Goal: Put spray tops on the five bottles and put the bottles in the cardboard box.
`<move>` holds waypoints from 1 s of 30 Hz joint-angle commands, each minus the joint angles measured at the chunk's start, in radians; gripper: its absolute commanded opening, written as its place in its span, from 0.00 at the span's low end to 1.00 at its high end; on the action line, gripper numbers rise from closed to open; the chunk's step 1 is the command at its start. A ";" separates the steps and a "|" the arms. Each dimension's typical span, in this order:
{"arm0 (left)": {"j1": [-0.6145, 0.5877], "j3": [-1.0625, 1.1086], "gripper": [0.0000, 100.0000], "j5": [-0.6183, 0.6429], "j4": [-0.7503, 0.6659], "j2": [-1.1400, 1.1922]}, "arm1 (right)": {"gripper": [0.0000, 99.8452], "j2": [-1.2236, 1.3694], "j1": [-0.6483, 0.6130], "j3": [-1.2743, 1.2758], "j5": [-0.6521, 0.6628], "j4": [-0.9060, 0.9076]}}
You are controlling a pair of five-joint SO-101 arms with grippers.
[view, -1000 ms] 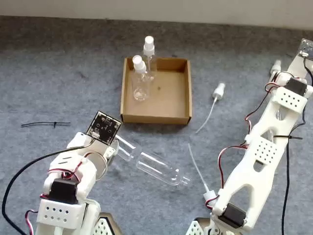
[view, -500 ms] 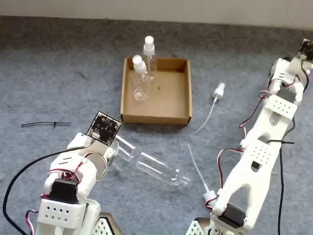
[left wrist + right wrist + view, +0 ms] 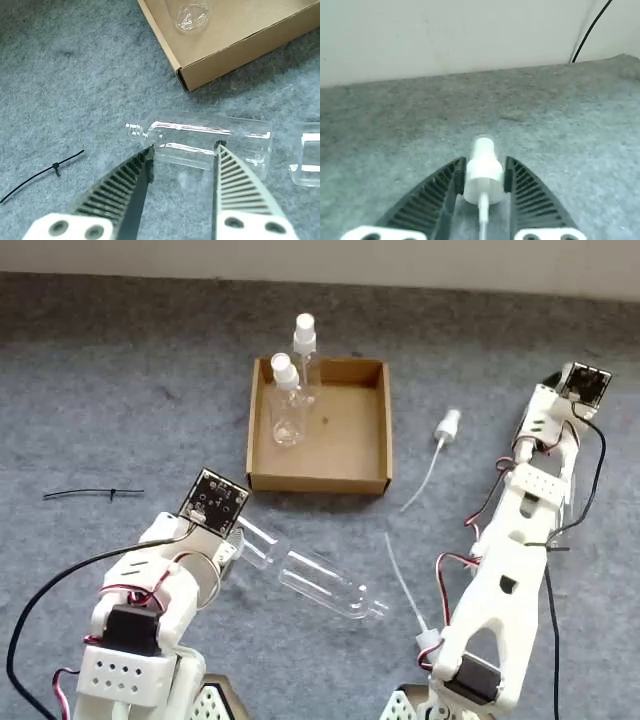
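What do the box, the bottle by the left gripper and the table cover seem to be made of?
Box: brown cardboard, matte, raw cut edges. Bottle: probably clear plastic, glossy with bright highlights; glass is possible. Table cover: grey felt or carpet, fuzzy, matte.

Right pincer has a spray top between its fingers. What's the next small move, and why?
Probably set it back down on the floor nearby. The right pincer is shut on the white spray top, with only its thin tube attached, and no bottle to go in the box yet.
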 commanded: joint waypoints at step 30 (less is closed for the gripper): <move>0.022 -0.005 0.18 0.009 -0.017 -0.008 | 0.01 -0.532 0.021 -0.133 0.143 1.310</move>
